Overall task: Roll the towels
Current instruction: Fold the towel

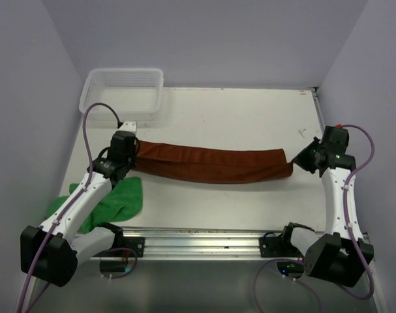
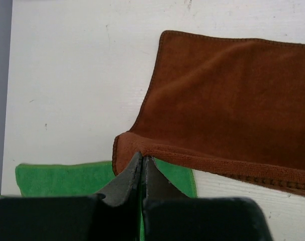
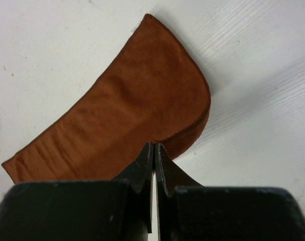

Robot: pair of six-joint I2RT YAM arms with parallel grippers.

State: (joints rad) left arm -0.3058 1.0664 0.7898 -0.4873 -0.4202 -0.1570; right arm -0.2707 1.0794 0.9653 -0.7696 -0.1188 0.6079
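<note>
The rust-brown towel [image 1: 214, 164] stretches in a long folded band across the table between both arms. My left gripper [image 1: 134, 151] is shut on its left end, pinching the hem [image 2: 142, 150]. On the other side my right gripper [image 1: 297, 162] is shut on the right end [image 3: 155, 144], where the cloth folds over. The brown towel [image 2: 227, 100] sags toward the table, and its right part [image 3: 122, 110] hangs as a curved flap. The bright green towel [image 1: 113, 203] lies crumpled under the left arm, and shows below the left fingers [image 2: 57, 178].
A white mesh basket [image 1: 122, 91] stands at the back left corner. A metal rail [image 1: 198, 238] runs along the near edge between the arm bases. Grey walls close in the table on the left, back and right.
</note>
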